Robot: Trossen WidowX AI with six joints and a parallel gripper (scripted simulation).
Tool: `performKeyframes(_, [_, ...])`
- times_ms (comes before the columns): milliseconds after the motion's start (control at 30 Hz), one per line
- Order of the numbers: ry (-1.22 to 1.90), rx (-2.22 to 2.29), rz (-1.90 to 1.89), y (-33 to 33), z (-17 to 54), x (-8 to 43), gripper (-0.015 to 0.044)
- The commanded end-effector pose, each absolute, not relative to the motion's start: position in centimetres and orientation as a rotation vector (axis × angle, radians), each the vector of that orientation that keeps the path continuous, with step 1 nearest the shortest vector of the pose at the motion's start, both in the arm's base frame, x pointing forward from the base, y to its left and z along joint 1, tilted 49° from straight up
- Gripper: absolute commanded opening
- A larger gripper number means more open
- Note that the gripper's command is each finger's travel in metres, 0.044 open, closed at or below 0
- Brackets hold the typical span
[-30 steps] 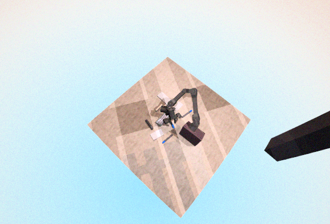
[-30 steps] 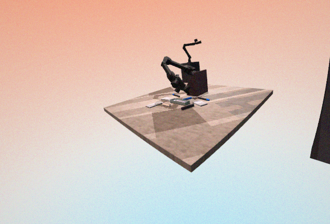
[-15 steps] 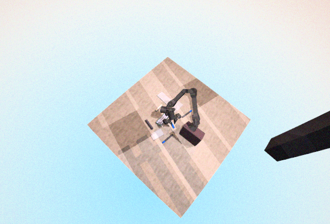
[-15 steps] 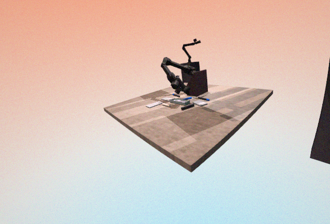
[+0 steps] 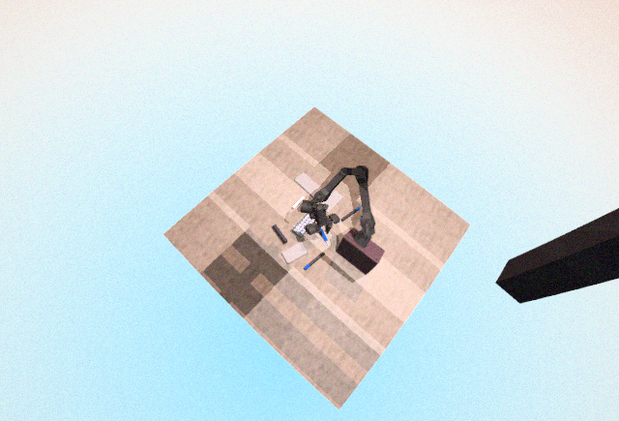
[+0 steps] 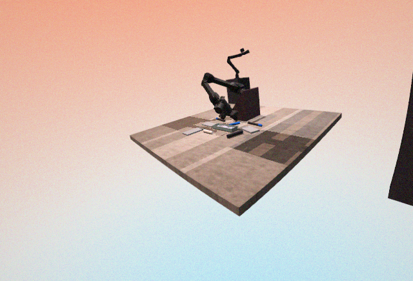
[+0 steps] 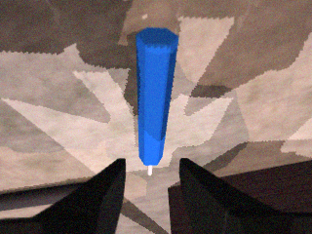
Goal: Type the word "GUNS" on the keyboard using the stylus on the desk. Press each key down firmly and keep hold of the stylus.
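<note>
Claw [image 5: 323, 226] [image 6: 229, 118] [image 7: 152, 165]: fingers part-way apart, nothing clamped between them. It is low over the tabletop [image 5: 300, 331] [image 6: 217, 177] [image 7: 49, 88], tilted.

Stylus [image 5: 323, 234] [image 6: 234, 123] [image 7: 156, 93]: blue, lying on the tabletop, not held. In the wrist view it lies just ahead of the fingertips, lined up with the gap; its thin white tip points into that gap, thick end away. Contact with either finger: none visible.

Keyboard [image 5: 298, 232] [image 6: 217, 128]: near the stylus, partly hidden under the arm in the top view; letters too small to read.

Nearby: two dark pens with blue ends [image 5: 313, 261] [image 6: 253, 123], a black cylinder [image 5: 279, 233] [image 6: 234, 134] and a white cylinder [image 5: 298, 202] [image 6: 207, 132].
</note>
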State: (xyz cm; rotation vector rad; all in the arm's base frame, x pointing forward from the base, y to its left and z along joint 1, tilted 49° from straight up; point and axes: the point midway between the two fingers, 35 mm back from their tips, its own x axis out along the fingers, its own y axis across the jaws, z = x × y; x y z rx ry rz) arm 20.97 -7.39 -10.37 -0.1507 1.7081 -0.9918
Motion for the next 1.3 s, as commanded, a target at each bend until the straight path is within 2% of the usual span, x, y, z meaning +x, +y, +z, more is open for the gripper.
performKeyframes(0, [1.706, -0.156, -0.991, -7.7, -10.6, 21.1, 0.015])
performKeyframes(1200, [1.706, -0.157, -0.992, -9.3, -12.1, 21.2, 0.015])
performKeyframes(1267, [1.711, -0.152, -0.993, -9.3, -12.0, 21.1, 0.0097])
